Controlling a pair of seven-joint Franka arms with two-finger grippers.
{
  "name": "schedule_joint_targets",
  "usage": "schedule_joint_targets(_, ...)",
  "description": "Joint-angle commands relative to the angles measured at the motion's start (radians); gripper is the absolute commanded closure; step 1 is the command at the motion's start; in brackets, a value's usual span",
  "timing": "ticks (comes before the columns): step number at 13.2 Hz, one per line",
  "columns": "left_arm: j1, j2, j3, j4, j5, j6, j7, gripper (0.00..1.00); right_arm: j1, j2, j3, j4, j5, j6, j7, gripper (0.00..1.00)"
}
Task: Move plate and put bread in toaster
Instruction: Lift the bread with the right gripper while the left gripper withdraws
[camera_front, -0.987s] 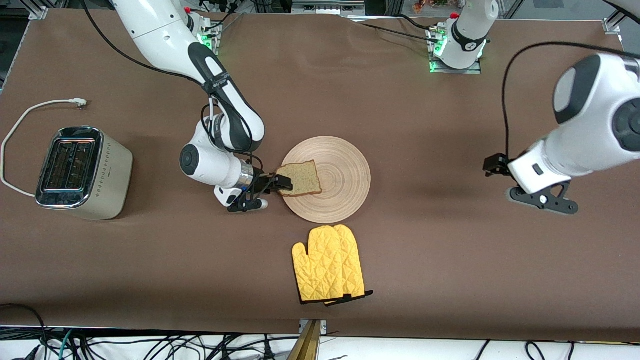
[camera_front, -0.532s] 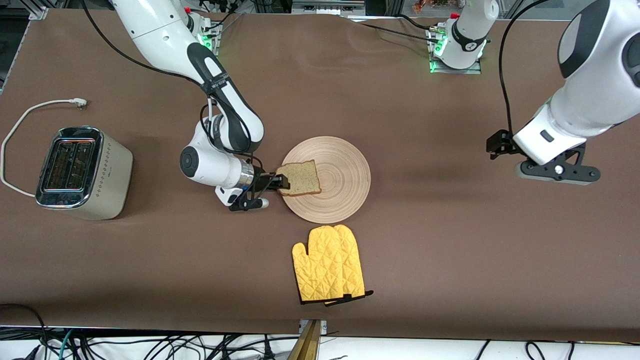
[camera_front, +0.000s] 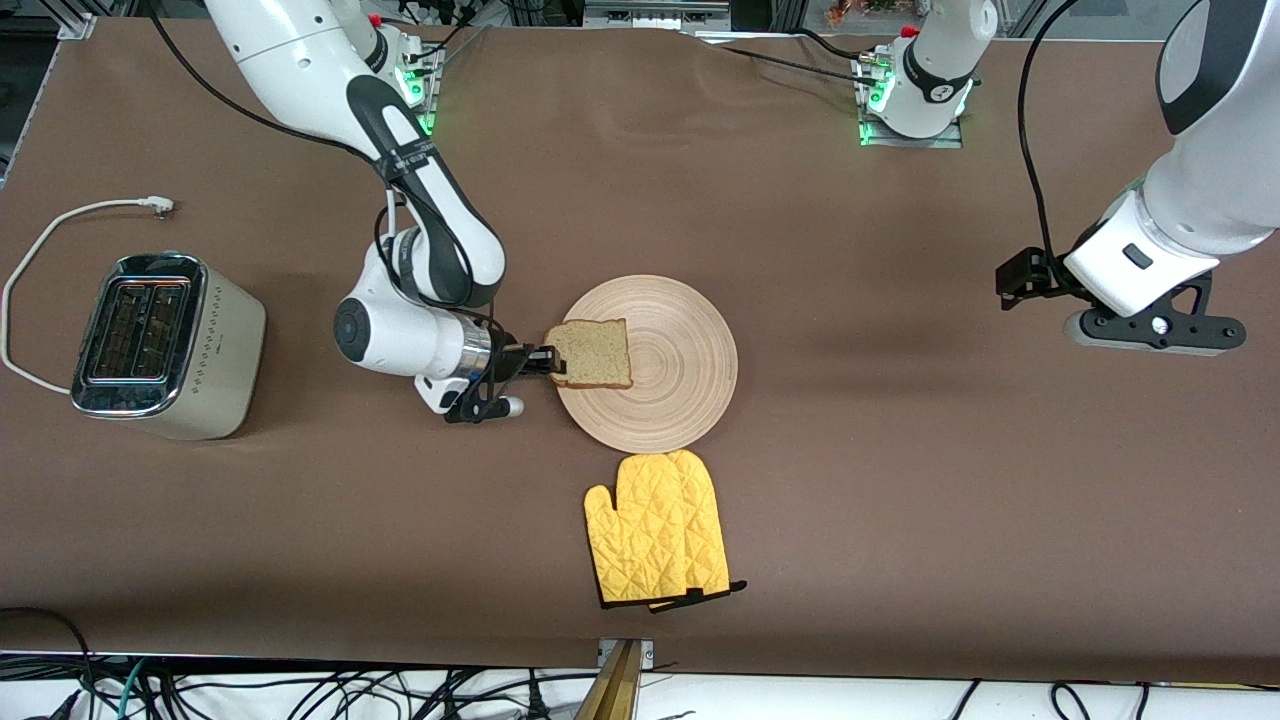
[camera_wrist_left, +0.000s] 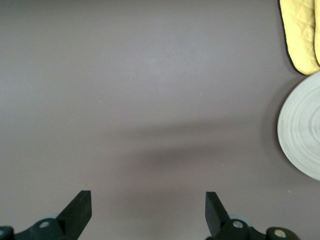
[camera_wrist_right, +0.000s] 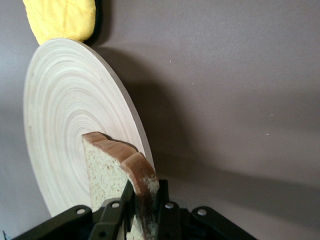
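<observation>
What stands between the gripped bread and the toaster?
Only the right arm itself. The right gripper is shut on the bread over the plate; beyond the arm, only bare table lies toward the toaster. The left gripper waits, open.

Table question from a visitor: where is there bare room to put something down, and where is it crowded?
Bare brown cloth lies between the round pale wooden plate and the open left end effector, and between the cream-beige toaster and the yellow quilted oven mitts. It is crowded at the plate: the right end effector grips the speckled bread slice over its edge, with the mitts close by.
</observation>
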Motion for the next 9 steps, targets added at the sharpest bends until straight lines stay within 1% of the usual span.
schedule_joint_targets(1, 0.003, -0.001, -0.002, 0.026, -0.031, -0.038, 0.007, 0.0, -0.01, -0.028, 0.002, -0.007, 0.021, -0.024, -0.012, 1.0)
schedule_joint_targets(3, 0.003, -0.001, 0.002, 0.029, -0.035, -0.038, 0.006, 0.0, -0.009, -0.016, 0.002, -0.009, 0.019, -0.004, -0.033, 1.0)
schedule_joint_targets(4, 0.003, 0.003, -0.001, 0.03, -0.047, -0.035, 0.006, 0.0, -0.004, 0.001, 0.002, -0.009, 0.019, 0.027, -0.045, 1.0)
schedule_joint_targets(6, -0.01, -0.012, 0.018, 0.024, -0.078, -0.029, 0.009, 0.0, 0.002, 0.031, 0.008, -0.012, 0.019, 0.09, -0.065, 1.0)
schedule_joint_targets(8, -0.111, -0.065, 0.17, -0.031, -0.104, -0.016, 0.01, 0.0, 0.002, 0.033, 0.01, -0.012, 0.019, 0.093, -0.067, 1.0)
schedule_joint_targets(9, -0.116, -0.078, 0.191, -0.043, -0.151, -0.012, 0.022, 0.0, 0.002, 0.035, 0.01, -0.012, 0.019, 0.093, -0.069, 1.0)
